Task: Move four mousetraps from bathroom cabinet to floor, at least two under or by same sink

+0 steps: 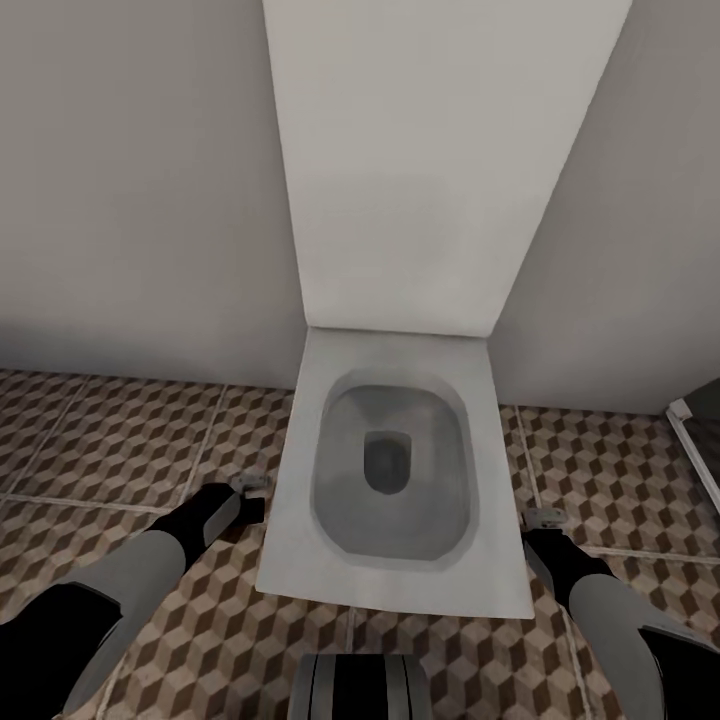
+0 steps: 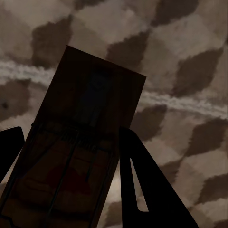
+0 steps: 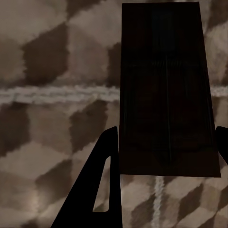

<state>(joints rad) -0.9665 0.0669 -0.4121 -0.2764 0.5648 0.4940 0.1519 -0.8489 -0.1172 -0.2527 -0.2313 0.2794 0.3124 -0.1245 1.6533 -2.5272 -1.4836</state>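
Each pincer, left pincer (image 1: 250, 490) and right pincer (image 1: 545, 520), gripped a mousetrap (image 2: 76, 156) over the tiled floor (image 1: 120, 440); released beside the toilet (image 1: 395, 480) at frame centre, neither would lie near the sink.

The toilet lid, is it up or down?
Up. The toilet lid leans back against the wall, and the open bowl shows below it in the head view.

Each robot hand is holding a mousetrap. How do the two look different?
The left mousetrap sits slanted between the left gripper's fingers, while the right mousetrap sits nearly straight in the right gripper. The left one shows a faint reddish patch; the right one looks plain dark. Both are flat boards with wire, gripped above the patterned floor.
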